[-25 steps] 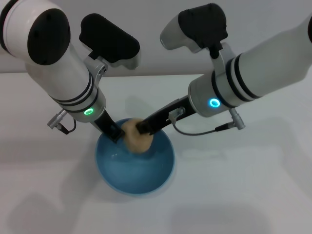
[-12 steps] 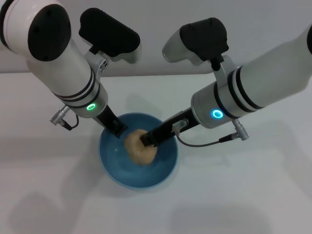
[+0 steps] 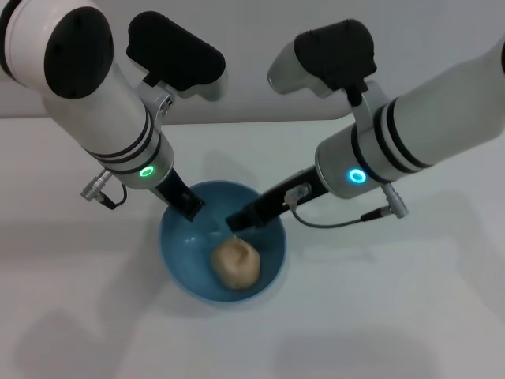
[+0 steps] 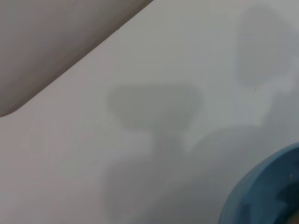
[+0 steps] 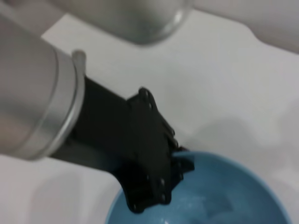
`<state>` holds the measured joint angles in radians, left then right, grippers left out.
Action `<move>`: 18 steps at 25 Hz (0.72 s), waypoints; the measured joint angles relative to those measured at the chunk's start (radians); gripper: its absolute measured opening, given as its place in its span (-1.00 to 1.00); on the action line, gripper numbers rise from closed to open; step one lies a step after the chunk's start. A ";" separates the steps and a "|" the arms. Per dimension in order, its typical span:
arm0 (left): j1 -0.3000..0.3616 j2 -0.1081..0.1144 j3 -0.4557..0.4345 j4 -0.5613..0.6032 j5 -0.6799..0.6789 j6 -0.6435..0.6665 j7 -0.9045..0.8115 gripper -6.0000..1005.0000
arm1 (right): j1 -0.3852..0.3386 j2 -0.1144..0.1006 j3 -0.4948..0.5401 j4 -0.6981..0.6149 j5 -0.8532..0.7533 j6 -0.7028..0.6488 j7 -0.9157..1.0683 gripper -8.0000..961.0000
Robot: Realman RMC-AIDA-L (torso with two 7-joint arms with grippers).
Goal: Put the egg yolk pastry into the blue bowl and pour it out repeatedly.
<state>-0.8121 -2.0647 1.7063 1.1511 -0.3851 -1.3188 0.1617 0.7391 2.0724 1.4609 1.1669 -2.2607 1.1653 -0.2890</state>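
The small tan, matte, creased egg yolk pastry (image 3: 236,263) lies inside the glossy light-blue round bowl (image 3: 177,264), near its 5 o'clock wall, touching no gripper. The left gripper (image 3: 188,207) pinches the bowl's rim at about 10 o'clock; the right wrist view confirms its black jaws astride the rim. The right gripper (image 3: 241,221) hangs above the bowl's 1 o'clock edge, empty; whether its fingers are spread cannot be told. Risks: a single-point rim grip may slip on the glossy wall when tipped, and the round pastry may roll away across the white table (image 3: 410,316) once poured.
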 joint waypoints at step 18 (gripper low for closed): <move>0.059 0.003 -0.013 0.011 -0.006 0.097 0.010 -0.99 | -0.223 -0.005 0.341 0.097 -0.018 0.018 -0.043 0.10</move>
<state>-0.7535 -2.0621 1.6929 1.1619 -0.3916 -1.2215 0.1720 0.5165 2.0678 1.8023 1.2637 -2.2782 1.1836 -0.3316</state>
